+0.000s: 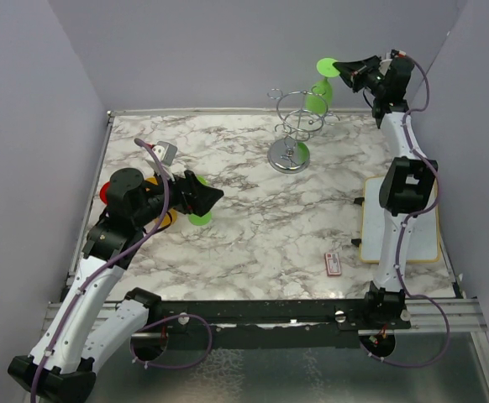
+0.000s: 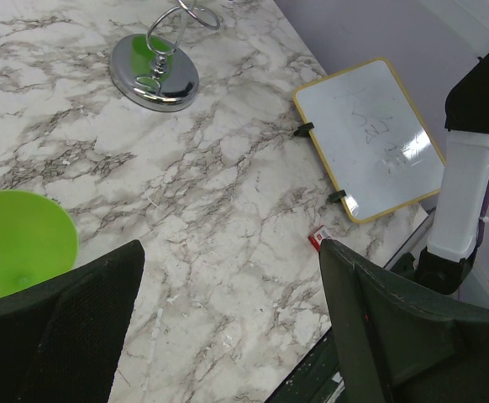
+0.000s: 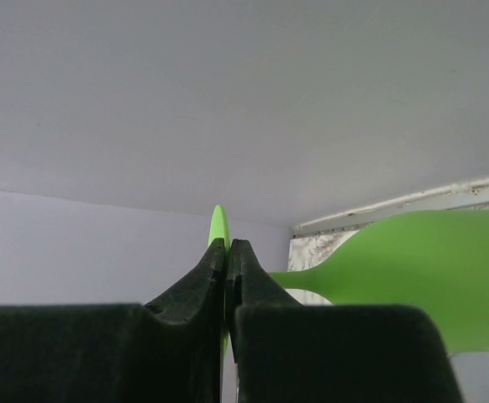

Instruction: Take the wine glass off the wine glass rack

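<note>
The marble table [image 1: 253,243] fills the view, with the two arms reaching out from its near edge. The left arm bends over the left side of the table. The left gripper [image 2: 229,252] hangs with its fingers spread wide and nothing between them. The right arm stretches up along the right edge to the far right corner. The right gripper [image 3: 228,252] is raised above the tabletop there, its fingers pinched together on the thin round foot of the wine glass.

A yellow-framed whiteboard [image 2: 370,138] lies flat at the right edge, partly under the right arm. The wine glass rack [image 1: 290,156] stands upright on its disc base near the middle of the far edge, with its wire loops at the top.

The green wine glass [image 1: 317,101] is held tilted in the air at the far right. Its foot is up at the gripper and its bowl lower, just beside the rack's upper loops. Whether it touches them cannot be told.

A green bowl [image 2: 18,243] sits on the table just under the left gripper. Red and yellow items [image 1: 107,191] lie at the left edge, mostly hidden by that arm. A small grey camera sits on the left arm's wrist. A small red and white card [image 1: 333,263] lies near the near edge, just beside the whiteboard.
</note>
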Robot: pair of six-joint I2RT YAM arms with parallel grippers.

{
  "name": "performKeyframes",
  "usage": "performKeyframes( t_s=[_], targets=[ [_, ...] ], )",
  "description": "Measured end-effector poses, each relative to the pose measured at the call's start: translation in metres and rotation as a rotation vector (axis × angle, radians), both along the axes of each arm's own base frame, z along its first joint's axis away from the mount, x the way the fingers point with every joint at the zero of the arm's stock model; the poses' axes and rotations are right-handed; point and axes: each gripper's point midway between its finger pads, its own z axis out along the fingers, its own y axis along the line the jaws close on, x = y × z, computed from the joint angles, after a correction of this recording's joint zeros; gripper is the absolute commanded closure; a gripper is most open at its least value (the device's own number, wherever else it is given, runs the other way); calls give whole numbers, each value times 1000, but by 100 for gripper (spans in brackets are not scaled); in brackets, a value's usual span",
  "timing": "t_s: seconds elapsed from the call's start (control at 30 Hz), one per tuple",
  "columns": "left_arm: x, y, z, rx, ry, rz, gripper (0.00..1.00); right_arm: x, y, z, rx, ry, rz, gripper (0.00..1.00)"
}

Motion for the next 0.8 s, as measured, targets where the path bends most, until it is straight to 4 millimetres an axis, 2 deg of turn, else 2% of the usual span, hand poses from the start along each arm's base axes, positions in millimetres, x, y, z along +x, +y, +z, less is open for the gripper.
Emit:
performKeyframes(
  t_s=[0.33,0.43,0.53,0.67,0.73,0.8],
  targets=[
    [0,0,2,0,-2,0,13,7,-9,-9,-16,-9,-17,99],
    [-1,0,1,2,3,1,13,9,-21,-14,-56,-23,-40,99],
    [-1,1,0,4,8,1,13,7,-45,-21,-125,-38,-84,99],
    [-1,1,0,5,10,1,14,-9,-76,-16,-276,-93,-135,99],
    [-1,1,0,5,12,1,14,-25,-90,-3,-390,-156,-160,99],
    [0,0,-1,5,14,2,14,-48,-95,15,-497,-224,-176,99]
  ],
)
